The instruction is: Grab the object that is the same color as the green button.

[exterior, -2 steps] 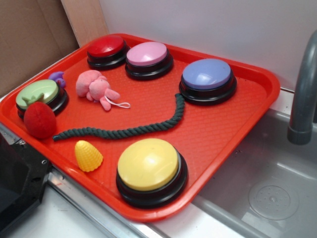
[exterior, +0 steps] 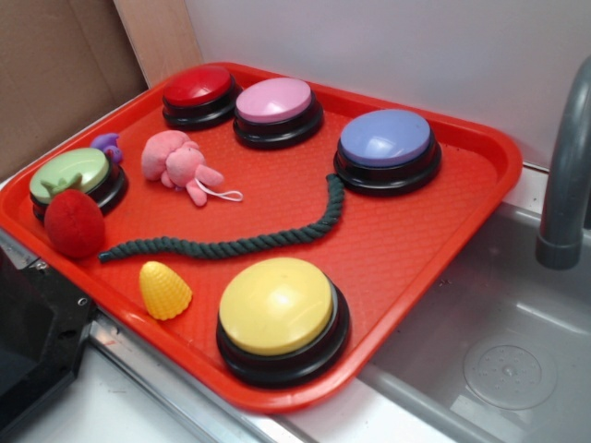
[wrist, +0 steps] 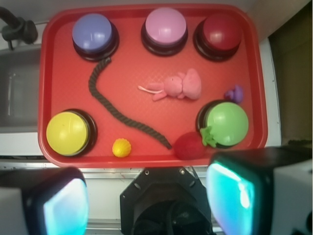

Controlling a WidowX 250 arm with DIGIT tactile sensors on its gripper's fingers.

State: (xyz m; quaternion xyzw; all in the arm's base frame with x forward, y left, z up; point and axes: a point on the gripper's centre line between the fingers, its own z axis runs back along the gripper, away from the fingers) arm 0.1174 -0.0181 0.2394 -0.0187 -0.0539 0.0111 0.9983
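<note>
Pincer: the gripper (wrist: 142,205) hangs high above the tray's near edge, jaws spread wide and empty, its two fingers (wrist: 49,205) framing the bottom of the wrist view.
Tray: the red tray (exterior: 443,240) carries everything; a sink lies beside it.
Rope: the dark green rope (exterior: 249,242) lies flat in a loose S across the tray's middle, one end touching the blue button (exterior: 386,148), the other ending just beside the plush strawberry (exterior: 74,221) toward the near edge.
Colour match: the green button (exterior: 72,177) sits at the tray's left corner, the strawberry leaning on it.
Handling: likely light, soft and limp, with a grippy twisted surface; it should sag and trail when lifted.
Hold: best judged at the open mid-span, between the yellow button (exterior: 277,309) and the pink plush (exterior: 177,161), jaws set across the cord.
Risk: the small yellow corn toy (exterior: 164,291) sits near that lower stretch.
</note>
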